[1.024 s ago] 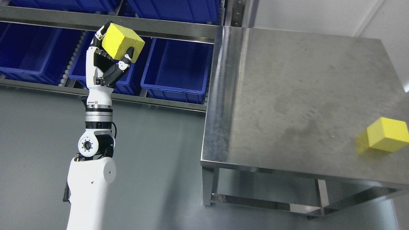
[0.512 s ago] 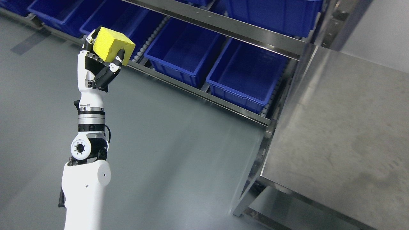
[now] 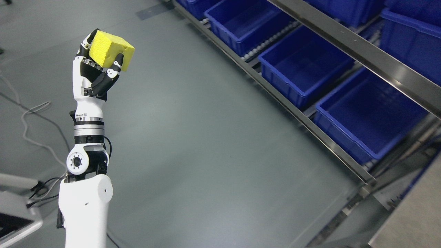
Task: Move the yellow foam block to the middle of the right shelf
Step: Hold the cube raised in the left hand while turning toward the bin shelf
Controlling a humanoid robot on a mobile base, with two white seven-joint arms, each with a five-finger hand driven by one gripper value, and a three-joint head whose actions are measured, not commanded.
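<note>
A yellow foam block (image 3: 109,53) is held up at the upper left, over bare grey floor. My left hand (image 3: 98,69) is shut on it, fingers curled around its lower and near faces, with the white forearm rising from the bottom left. The metal shelf rack (image 3: 348,46) runs diagonally across the upper right, well away from the block. My right arm does not show.
Several blue bins (image 3: 299,63) sit in a row on the rack's lower level, with more above the rail (image 3: 410,38). A corner of the steel table (image 3: 410,224) shows at the bottom right. Cables (image 3: 31,120) and a white device (image 3: 17,213) lie at the left.
The whole picture has swung left: most of the steel table and the second yellow block left the view, the rack slid to the right. My left hand still holds the block upright.
</note>
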